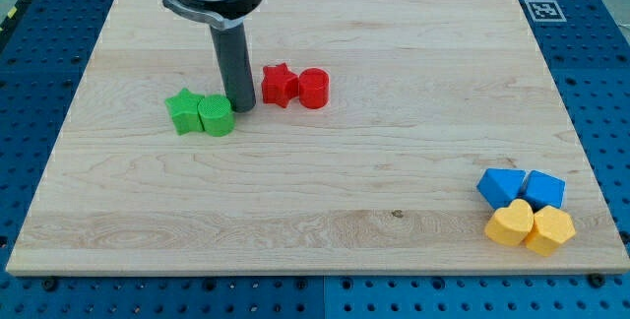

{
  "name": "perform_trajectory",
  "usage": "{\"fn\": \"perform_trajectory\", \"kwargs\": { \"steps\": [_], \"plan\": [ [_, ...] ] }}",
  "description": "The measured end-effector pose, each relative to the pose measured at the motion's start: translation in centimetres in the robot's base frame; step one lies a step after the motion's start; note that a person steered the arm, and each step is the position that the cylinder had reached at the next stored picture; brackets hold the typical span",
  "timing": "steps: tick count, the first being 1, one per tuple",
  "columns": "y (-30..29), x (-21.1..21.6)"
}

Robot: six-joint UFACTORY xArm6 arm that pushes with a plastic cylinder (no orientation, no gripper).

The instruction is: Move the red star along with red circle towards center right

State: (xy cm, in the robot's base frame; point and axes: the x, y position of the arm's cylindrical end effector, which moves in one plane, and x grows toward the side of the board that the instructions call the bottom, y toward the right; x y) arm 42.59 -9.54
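Note:
The red star [279,85] and the red circle [313,88] sit touching side by side at the view's upper middle, the circle on the star's right. My tip [242,107] rests on the board just left of the red star, with a small gap to it. The tip stands right next to the green circle [216,115], on its right side.
A green star [184,111] touches the green circle on its left. At the view's bottom right, two blue blocks [502,186] [543,189] and a yellow heart and a yellow hexagon form a tight cluster. A fiducial tag [541,9] is on the blue surface just right of the wooden board's top right corner.

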Motion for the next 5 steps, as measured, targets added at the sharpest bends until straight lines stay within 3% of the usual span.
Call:
{"fn": "perform_trajectory", "kwargs": {
  "steps": [5],
  "plan": [
    [9.9,-1.4]
  ]
}}
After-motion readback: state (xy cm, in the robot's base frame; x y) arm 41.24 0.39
